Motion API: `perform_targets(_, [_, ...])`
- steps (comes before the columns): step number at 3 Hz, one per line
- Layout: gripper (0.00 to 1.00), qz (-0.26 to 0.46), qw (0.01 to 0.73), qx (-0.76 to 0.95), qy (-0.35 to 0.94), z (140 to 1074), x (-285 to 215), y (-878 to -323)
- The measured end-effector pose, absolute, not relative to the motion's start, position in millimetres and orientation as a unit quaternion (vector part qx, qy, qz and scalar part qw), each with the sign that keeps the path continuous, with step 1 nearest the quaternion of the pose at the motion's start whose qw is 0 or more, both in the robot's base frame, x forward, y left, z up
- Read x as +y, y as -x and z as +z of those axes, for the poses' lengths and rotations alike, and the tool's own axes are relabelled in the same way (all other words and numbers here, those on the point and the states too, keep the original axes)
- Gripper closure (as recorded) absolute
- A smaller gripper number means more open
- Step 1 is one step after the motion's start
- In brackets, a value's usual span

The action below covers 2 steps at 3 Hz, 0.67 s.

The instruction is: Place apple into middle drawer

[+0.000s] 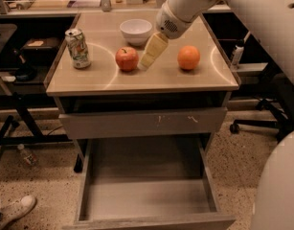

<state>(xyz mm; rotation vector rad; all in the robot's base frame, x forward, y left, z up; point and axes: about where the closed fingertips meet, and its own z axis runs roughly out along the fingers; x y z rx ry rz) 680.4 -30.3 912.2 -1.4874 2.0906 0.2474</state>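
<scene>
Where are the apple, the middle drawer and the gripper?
apple (pixel 127 58): camera view, centre of its skin.
middle drawer (pixel 146 198): camera view, bare floor.
gripper (pixel 147 61): camera view, its lower tip, just right of the apple.

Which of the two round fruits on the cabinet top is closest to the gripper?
The red apple with the dark stem; the gripper hangs just beside it, while the plain orange fruit sits farther off on the gripper's other side.
</scene>
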Motion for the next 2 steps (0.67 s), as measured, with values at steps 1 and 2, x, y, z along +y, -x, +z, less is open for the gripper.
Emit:
perform_targets(1, [0.00, 0.106, 0.272, 0.776, 0.559, 903.8, -3.0, -698.1])
perform_targets(2, [0.00, 0.118, 0.263, 0.776, 0.561, 892.4, 15.5, -709.8])
